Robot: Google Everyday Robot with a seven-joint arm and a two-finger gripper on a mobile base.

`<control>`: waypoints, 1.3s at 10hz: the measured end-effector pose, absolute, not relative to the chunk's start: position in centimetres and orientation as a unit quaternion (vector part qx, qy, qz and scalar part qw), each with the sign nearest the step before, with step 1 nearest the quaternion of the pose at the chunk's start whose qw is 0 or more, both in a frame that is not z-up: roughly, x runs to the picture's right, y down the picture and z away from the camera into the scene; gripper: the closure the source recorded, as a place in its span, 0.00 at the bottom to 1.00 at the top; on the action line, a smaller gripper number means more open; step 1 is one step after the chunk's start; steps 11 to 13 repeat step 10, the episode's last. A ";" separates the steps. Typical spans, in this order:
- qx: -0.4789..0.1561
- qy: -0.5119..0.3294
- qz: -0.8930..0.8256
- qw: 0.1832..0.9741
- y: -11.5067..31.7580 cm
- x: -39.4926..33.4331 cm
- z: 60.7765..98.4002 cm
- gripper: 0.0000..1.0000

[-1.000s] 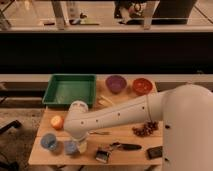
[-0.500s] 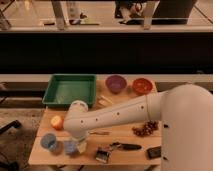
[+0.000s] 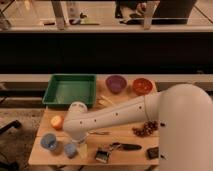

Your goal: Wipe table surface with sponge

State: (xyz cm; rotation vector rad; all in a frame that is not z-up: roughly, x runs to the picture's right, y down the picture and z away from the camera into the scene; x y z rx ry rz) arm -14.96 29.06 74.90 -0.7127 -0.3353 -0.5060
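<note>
The table surface point(image 3: 120, 117) is a small light tan wooden top. The sponge point(image 3: 75, 149), a small pale-yellow block, lies near the table's front left edge. My white arm comes in from the right and bends down over the front left of the table. My gripper point(image 3: 76, 142) points down right at the sponge, mostly hidden under the wrist. I cannot tell whether it touches the sponge.
A green tray point(image 3: 70, 89) sits at the back left, with a purple bowl point(image 3: 116, 83) and an orange bowl point(image 3: 142, 86) to its right. An orange fruit point(image 3: 57, 122) and a blue cup point(image 3: 48, 141) are left of the sponge. A black-handled brush point(image 3: 116, 148) lies at the front.
</note>
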 end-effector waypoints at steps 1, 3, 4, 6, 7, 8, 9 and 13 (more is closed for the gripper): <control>-0.345 -0.162 -0.245 0.891 29.3 -15.1 75.0 0.20; -0.349 -0.163 -0.244 0.890 29.5 -15.2 75.0 0.20; -0.350 -0.163 -0.239 0.891 29.3 -15.0 74.9 0.20; -0.345 -0.172 -0.220 0.896 27.9 -14.8 73.8 0.20; -0.341 -0.179 -0.207 0.900 26.5 -14.6 72.6 0.20; -0.336 -0.184 -0.199 0.902 25.4 -14.4 71.6 0.20; -0.328 -0.192 -0.188 0.906 23.9 -14.3 70.0 0.20; -0.321 -0.198 -0.181 0.908 22.5 -14.1 68.4 0.21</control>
